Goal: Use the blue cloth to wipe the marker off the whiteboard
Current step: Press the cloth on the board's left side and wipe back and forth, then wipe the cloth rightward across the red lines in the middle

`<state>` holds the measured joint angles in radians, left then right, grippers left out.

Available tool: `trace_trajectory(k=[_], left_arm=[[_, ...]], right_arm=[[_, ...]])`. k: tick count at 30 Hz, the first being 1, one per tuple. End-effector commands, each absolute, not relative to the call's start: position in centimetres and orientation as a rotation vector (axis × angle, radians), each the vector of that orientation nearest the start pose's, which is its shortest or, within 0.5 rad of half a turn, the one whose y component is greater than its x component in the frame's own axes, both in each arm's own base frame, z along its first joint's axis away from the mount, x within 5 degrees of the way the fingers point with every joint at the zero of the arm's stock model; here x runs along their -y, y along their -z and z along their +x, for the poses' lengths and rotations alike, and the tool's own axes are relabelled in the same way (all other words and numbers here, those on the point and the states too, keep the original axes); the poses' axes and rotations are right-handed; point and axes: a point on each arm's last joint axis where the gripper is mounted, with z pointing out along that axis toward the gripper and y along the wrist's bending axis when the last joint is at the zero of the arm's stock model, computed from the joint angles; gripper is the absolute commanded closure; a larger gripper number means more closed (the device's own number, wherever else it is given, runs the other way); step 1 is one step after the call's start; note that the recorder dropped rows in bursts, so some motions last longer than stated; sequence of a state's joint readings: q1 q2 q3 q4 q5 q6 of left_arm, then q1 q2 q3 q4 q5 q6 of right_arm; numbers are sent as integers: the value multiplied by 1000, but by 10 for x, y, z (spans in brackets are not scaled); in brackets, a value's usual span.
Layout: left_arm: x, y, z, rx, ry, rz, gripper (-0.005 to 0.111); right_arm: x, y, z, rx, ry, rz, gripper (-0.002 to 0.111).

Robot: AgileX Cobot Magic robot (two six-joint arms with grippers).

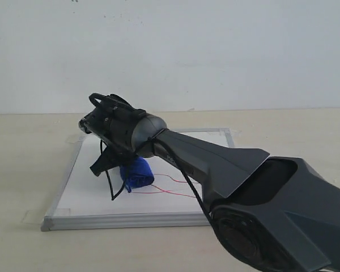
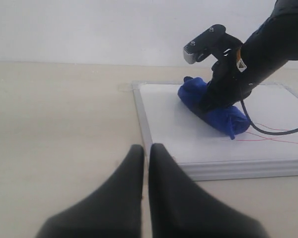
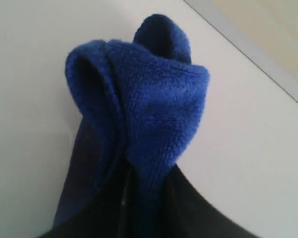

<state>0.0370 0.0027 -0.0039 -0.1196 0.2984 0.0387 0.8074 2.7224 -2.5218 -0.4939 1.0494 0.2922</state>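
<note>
The whiteboard lies flat on the table, silver-framed. Thin red marker lines run across its near right part, beside the blue cloth. My right gripper is shut on the bunched cloth and presses it onto the board left of the lines. In the right wrist view the cloth bulges out between the dark fingers over the white surface. The left wrist view shows the cloth, the red lines and the board. My left gripper is shut and empty, off the board's corner.
A beige tabletop surrounds the board, with a white wall behind. The right arm's dark body covers the board's near right corner. A black cable loops over the board near the cloth.
</note>
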Motion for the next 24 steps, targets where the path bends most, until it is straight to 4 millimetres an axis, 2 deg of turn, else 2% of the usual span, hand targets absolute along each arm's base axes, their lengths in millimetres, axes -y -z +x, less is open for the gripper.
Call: trace_trajectory(k=[1,4,7,11,14,17,20,24], left_arm=[[1,-186,54,-1780,48,-69,103],[1,-186,54,-1780,48,-69,103],[1,-186,54,-1780,48,-69,103],[1,-186,54,-1780,48,-69,103],[1,-186,54,-1780,48,-69,103],[1,-186,54,-1780,48,-69,103],[1,-186,54,-1780,48,-69,103],[1,-186,54,-1780,48,-69,103]], right_arm=[[-348,-103,424,-2539,492,-821,109],[-352,-101,421,-2578,407,-811,109],[-365,-97,414,-2630,174,-822,109],[-391,-95,399,-2631,-216,-972,109],[-409,-98,384,-2574,-362,-1105,109],[-416,-98,376,-2560,-366,-1156,109],[-410,-96,376,-2622,-299,-1124,109],[-386,-93,385,-2685,62,-1097,109]])
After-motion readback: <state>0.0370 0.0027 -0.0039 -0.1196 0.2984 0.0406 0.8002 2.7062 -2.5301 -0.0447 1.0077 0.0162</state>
